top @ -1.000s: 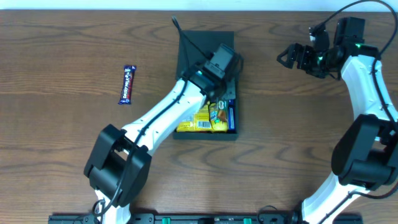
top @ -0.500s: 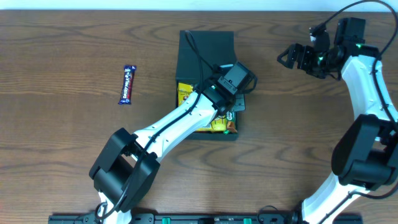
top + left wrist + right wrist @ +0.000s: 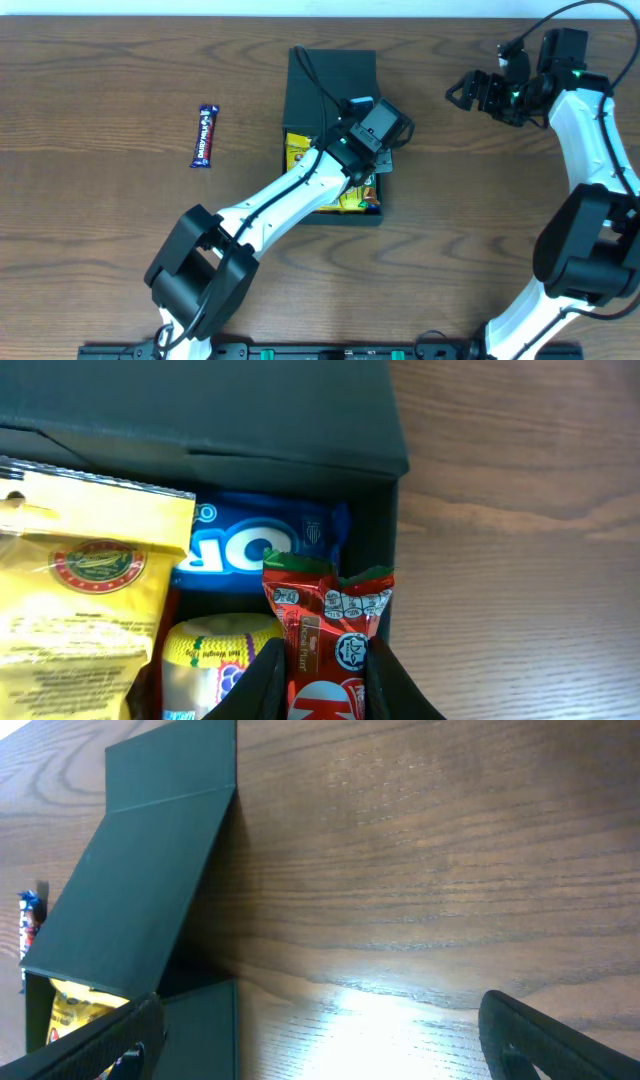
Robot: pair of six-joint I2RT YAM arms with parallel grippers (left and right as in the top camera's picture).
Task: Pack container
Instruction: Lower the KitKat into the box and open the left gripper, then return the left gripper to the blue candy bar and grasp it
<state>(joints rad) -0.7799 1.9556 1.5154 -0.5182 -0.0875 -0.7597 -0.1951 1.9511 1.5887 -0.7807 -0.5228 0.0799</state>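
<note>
The dark green container [image 3: 330,75] stands open at the table's middle, its flap lid folded back; it also shows in the left wrist view [image 3: 200,410] and the right wrist view [image 3: 140,910]. Inside lie a yellow packet [image 3: 70,590], a blue Oreo pack [image 3: 250,550] and a yellow-capped cup [image 3: 205,660]. My left gripper [image 3: 322,685] is shut on a red and green snack bar [image 3: 325,620] and holds it over the box's right side, above the other snacks. My right gripper [image 3: 320,1040] is open and empty, high at the far right [image 3: 470,90].
A Dairy Milk bar [image 3: 205,136] lies on the wooden table to the left of the box, also visible at the left edge of the right wrist view [image 3: 27,925]. Bare wood surrounds the box.
My left gripper moved from the box's far part to its right side a second ago, then held nearly still over the snacks. The right arm has not moved.
</note>
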